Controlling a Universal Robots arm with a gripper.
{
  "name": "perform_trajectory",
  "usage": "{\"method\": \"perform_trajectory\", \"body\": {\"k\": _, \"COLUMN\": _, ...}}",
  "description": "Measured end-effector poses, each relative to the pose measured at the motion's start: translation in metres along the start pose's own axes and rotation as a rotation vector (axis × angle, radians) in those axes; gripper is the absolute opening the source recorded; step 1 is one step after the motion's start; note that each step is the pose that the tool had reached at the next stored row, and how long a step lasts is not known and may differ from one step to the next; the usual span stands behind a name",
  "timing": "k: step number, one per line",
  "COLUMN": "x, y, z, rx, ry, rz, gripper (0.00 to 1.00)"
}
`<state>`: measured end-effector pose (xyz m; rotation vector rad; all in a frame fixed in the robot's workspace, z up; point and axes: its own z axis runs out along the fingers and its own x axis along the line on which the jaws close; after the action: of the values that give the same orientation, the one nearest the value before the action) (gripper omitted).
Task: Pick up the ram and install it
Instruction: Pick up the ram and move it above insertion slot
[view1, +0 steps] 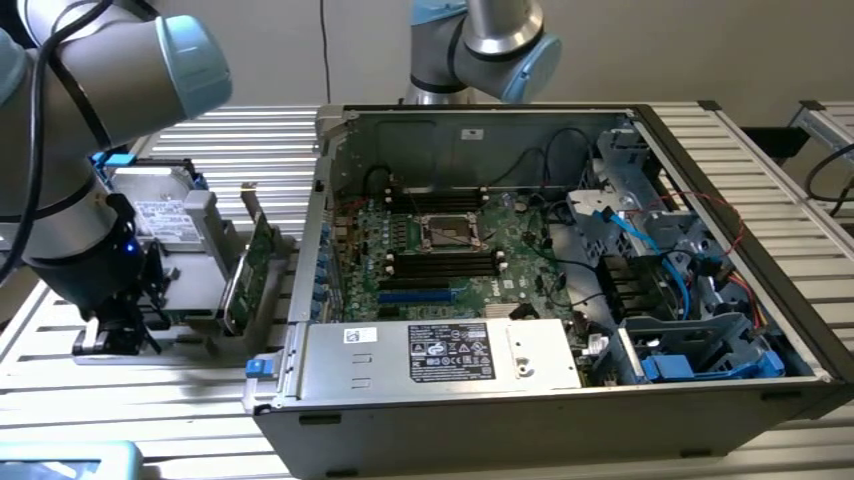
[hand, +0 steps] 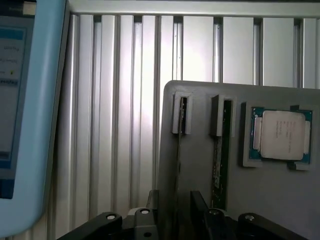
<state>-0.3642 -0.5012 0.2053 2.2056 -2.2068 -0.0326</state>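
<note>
Near edge, the exterior view's left: corner of a light-blue screen device on the slatted aluminium table. A bit farther in, the gripper is low over the gray holder. The holder sits on the table just to the exterior view's left of the open PC case. Jaws part open, nothing held.

Wrist view: the ram stands edge-on in a holder slot, in line with the gap between the two black fingers. Can't tell if either finger touches it. A second thin green board stands edge-on in the next slot, just beside the ram. A CPU chip lies flat in a recess on that board's other side.

Exterior view: a green expansion card stands upright in the holder's right part. A hard drive sits on the holder's far part.

Inside the case, the power supply runs along the near side. Behind it is the motherboard with the CPU socket in the middle. Long black slots lie on the near and far sides of the socket. Drive cage and blue cables are on the exterior view's right. Another arm's joint is far behind the case.
</note>
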Motion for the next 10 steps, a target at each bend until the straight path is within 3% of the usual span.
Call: {"method": "perform_trajectory", "body": {"k": 10, "x": -0.0021, "y": -0.0001, "z": 0.0062, "rx": -0.0089, "ry": -0.0026, "rz": 0.0, "gripper": 0.38}}
